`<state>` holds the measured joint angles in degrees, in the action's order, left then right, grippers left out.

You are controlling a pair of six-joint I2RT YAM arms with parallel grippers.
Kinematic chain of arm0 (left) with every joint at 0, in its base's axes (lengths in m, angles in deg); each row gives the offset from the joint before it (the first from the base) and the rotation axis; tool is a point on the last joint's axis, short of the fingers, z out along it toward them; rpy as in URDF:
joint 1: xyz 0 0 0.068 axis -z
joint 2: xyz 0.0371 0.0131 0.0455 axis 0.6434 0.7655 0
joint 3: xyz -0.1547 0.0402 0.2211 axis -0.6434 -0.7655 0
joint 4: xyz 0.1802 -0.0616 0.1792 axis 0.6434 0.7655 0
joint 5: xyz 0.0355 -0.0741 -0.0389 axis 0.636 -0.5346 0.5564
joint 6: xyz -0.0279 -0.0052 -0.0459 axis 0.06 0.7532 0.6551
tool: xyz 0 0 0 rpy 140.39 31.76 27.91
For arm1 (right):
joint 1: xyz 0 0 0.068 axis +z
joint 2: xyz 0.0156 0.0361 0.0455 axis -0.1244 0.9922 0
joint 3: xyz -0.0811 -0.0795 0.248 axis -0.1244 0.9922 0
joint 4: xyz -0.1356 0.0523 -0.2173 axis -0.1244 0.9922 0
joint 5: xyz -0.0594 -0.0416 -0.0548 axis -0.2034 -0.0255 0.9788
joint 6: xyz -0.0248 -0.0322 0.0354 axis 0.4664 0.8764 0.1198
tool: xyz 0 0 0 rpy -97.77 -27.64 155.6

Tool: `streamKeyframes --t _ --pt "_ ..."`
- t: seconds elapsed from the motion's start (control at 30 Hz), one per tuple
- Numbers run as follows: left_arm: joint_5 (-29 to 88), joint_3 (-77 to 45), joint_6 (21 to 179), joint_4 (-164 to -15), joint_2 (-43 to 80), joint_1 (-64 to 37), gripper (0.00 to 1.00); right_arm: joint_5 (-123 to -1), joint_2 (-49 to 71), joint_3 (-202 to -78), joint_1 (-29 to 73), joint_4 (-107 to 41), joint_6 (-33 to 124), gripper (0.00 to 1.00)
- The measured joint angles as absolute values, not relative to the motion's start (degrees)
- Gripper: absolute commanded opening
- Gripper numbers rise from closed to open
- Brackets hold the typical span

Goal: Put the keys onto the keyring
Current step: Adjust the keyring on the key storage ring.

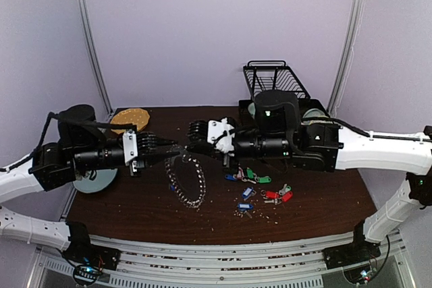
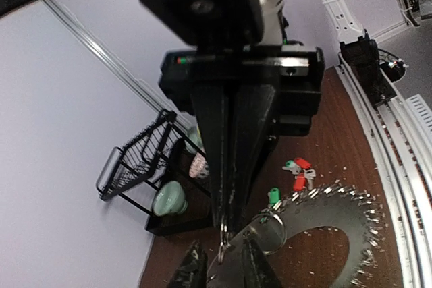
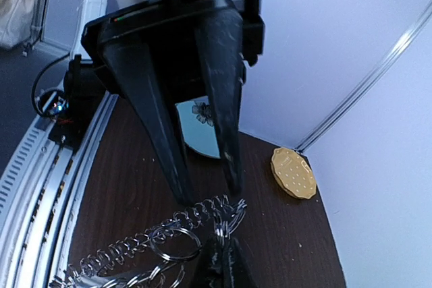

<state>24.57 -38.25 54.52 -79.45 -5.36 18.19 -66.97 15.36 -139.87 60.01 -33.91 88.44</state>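
The keyring [image 1: 190, 184] is a chain-like loop of small silver split rings, its top lifted at mid-table and the rest hanging above the wood. My right gripper [image 1: 192, 145] is shut on one ring at the loop's top; its closed fingertips [image 3: 226, 261] pinch that ring, with the keyring [image 3: 169, 224] draped to their left. My left gripper [image 1: 164, 146] faces it, open, its fingers [image 3: 177, 166] standing just above the chain without holding it. In the left wrist view the left gripper [image 2: 223, 269] is spread either side of the pinched ring. The keys [image 1: 258, 190] with coloured tags lie loose right of the keyring.
A black dish rack [image 1: 273, 77] with bowls stands at the back right. A yellow plate [image 1: 129, 119] sits at the back left, and a pale blue plate [image 1: 94, 181] lies under the left arm. Crumbs are scattered around the keys.
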Motion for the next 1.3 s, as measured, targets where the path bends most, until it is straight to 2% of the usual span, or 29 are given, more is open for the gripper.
streamKeyframes --t 0.23,0.33,0.47,0.57,0.7,0.77,1.07,1.3 --pt "24.68 -39.49 56.45 -84.69 -8.11 18.17 0.3 -77.15 13.61 -125.46 56.73 -58.6 66.93 0.0" --pt "23.94 -39.16 57.1 -84.5 -6.04 17.88 0.24 -79.23 13.61 -122.4 56.8 -68.94 59.61 0.0" --pt "22.08 -38.35 58.15 -84.61 -4.29 17.64 0.26 -80.28 14.34 -120.92 56.71 -77.84 52.22 0.0" --pt "21.21 -37.98 58.72 -85.09 -4.27 17.6 0.23 -80.67 15.65 -120.89 56.69 -82.36 48.42 0.0" --pt "20.14 -37.98 59.88 -86.53 -4.53 17.31 0.13 -80.84 17.24 -120.24 56.64 -87.89 44.28 0.0" --pt "19.72 -37.98 60.67 -87.12 -4.4 17.25 0.09 -81.11 17.99 -120.22 56.54 -89.86 43.02 0.0" --pt "17.99 -36.32 64.64 -86.59 -3.11 16.24 0.08 -79.34 17.37 -120.22 56.58 -88.79 46.62 0.0" --pt "18.39 -31.03 67.03 -84.15 0.45 15.92 0.17 -73.74 15.52 -120.22 57.48 -86.95 51.41 0.0"
